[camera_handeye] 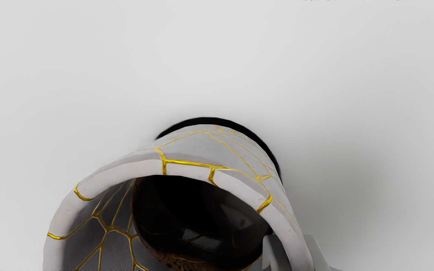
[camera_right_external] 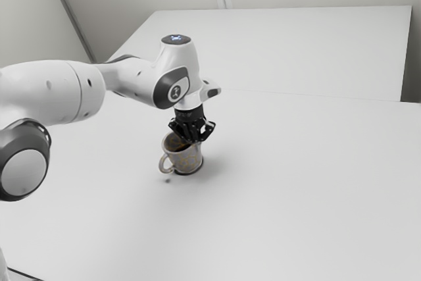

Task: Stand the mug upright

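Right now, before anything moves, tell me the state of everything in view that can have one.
Mug: base down, opening up; upright or nearly so, slight lean can't be ruled out.
Gripper: shut on the mug's wall, one finger inside, one outside.
Mug's contents: dark, coffee-like.
Arm: extended, its hand above the mug.

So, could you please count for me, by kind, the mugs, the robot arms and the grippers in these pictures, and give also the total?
White mug with gold lines: 1
White and black robot arm: 1
Black two-finger gripper: 1
Total: 3
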`<action>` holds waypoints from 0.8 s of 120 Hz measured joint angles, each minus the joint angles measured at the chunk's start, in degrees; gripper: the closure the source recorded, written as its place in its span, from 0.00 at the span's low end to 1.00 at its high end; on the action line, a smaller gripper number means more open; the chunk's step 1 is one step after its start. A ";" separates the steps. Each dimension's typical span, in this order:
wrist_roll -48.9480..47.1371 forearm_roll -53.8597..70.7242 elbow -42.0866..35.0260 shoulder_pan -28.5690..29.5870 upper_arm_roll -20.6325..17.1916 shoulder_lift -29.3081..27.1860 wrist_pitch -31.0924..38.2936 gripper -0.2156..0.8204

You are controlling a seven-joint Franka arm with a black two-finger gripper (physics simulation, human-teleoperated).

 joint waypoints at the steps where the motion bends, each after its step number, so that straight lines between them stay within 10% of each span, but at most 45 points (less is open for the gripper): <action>1: -0.11 -0.05 0.00 0.00 0.00 0.04 0.03 0.96; 17: -1.68 -0.56 0.00 0.01 0.00 0.35 0.36 0.93; 48: -3.20 -1.37 -0.26 0.11 -0.35 -2.53 0.40 0.46; 64: -2.58 -1.00 0.28 6.81 -7.80 -7.66 -0.87 0.34; 96: 6.90 -0.59 20.84 10.24 -6.89 -9.15 -13.60 0.25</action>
